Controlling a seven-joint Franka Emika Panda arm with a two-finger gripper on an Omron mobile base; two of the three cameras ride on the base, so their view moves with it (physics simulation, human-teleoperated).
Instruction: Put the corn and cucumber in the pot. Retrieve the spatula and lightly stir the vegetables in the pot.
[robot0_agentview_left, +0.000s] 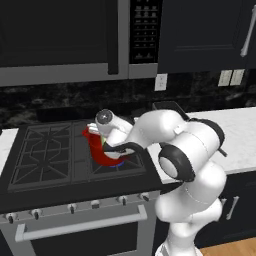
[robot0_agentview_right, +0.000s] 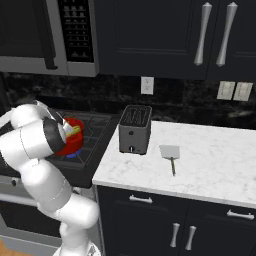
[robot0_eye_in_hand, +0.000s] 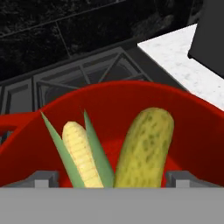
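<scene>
Left base view: stove (robot0_agentview_left: 50, 150) with black grates. The red pot (robot0_agentview_left: 102, 152) stands on the front right burner, half hidden by the white arm reaching over it. The gripper (robot0_agentview_left: 106, 142) sits at the pot's mouth, its fingers out of sight.

Right base view: pot (robot0_agentview_right: 71, 140) on the stove beside the marble counter (robot0_agentview_right: 215, 160), a strip of yellow showing at its rim. On the counter stand a dark toaster (robot0_agentview_right: 135, 129) and, just to its right, the spatula (robot0_agentview_right: 170, 156): pale flat blade toward the wall, thin dark handle toward the counter's front edge. It lies well apart from the pot.

Hand view: looking into the pot (robot0_eye_in_hand: 109, 94). The corn (robot0_eye_in_hand: 81, 153), with green husk leaves, and the cucumber (robot0_eye_in_hand: 144, 146) lie side by side inside, leaning against the far wall. Fingertips (robot0_eye_in_hand: 43, 178) stand wide apart at either side, holding nothing.

Handling, as judged: both vegetables are in; the spatula is next. It looks light, stiff and thin, lying flat, so it may slip. Best hold is mid-handle, fingers closing across its width.
</scene>
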